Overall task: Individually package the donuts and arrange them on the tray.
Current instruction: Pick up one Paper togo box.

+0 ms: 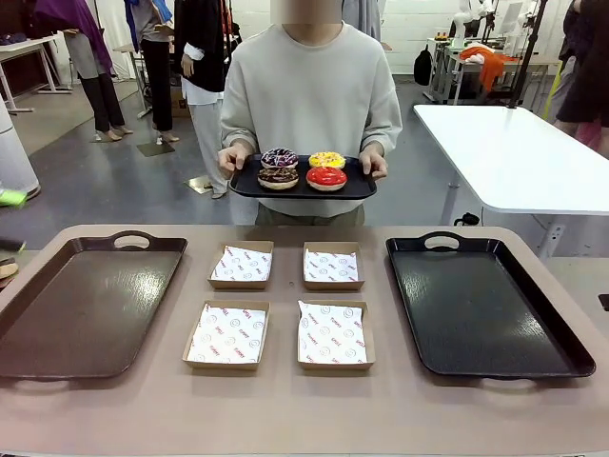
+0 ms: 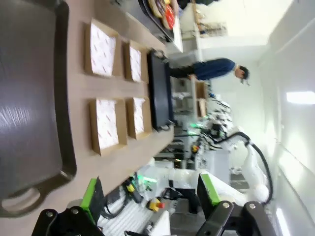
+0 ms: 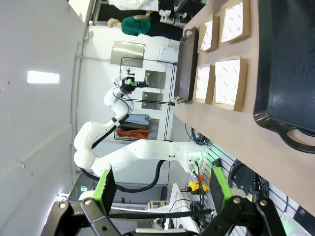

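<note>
Black plastic bore all four donuts at twelve o'clock in the front view. A person's hands [image 1: 373, 164] held a serving tray [image 1: 244, 187] in the air beyond the table [image 1: 304, 414]. On it sat the purple-pink sprinkled donut [image 1: 279, 157], the yellow donut [image 1: 326, 159], the chocolate sprinkled donut [image 1: 278, 177] and the red donut [image 1: 326, 177]. Nearer, four paper-lined cardboard boxes [image 1: 226, 334] lay in a square, with a brown tray [image 1: 86, 305] at their nine o'clock and a black tray [image 1: 485, 305] at three. The hazards looked plain. A tilt of the hand-held tray could slide the donuts off before they reached the table. The glossy icing would probably smear or dent under a firm pinch. The boxes seemed light enough to skid or tip if a donut were pressed in off-centre.

From the left wrist, the left gripper [image 2: 150, 194] stood released at six o'clock, its green pads [image 2: 91, 196] spread wide with nothing between them and touching nothing. The boxes lay off toward twelve, and the red donut peeked in at about one o'clock.

From the right wrist, the right gripper [image 3: 162, 184] likewise stood spread and empty, clear of the table edge. The black tray's handle sat at about three o'clock.
</note>
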